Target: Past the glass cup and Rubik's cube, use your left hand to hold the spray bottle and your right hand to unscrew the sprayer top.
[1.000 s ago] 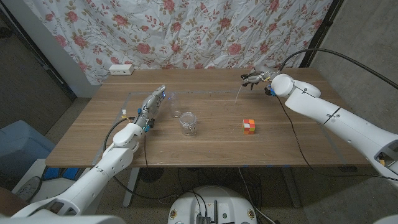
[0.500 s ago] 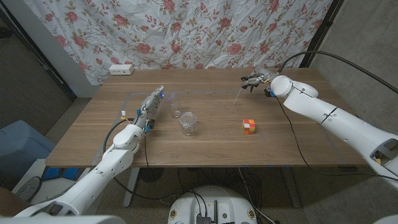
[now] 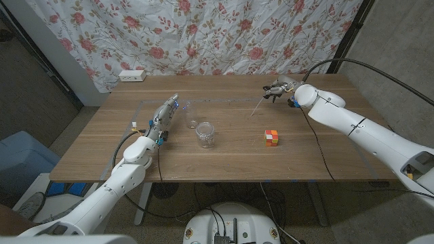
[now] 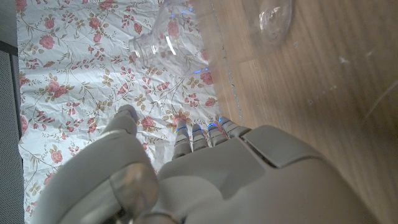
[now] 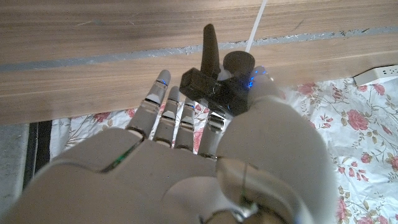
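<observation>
A long wooden table [image 3: 224, 159] carries a clear glass cup [image 3: 205, 135] near its middle, a small clear plastic bottle [image 3: 191, 116] just behind that toward the far edge, and a multicoloured Rubik's cube [image 3: 272, 137] toward the right end.

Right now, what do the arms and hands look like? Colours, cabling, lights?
Both arms are white, rounded shells with dark joint seams. A black cable loops loosely along each arm. The left hand and right hand are silver-grey, metallic-looking, with segmented fingers whose tips carry small blue lights.
</observation>
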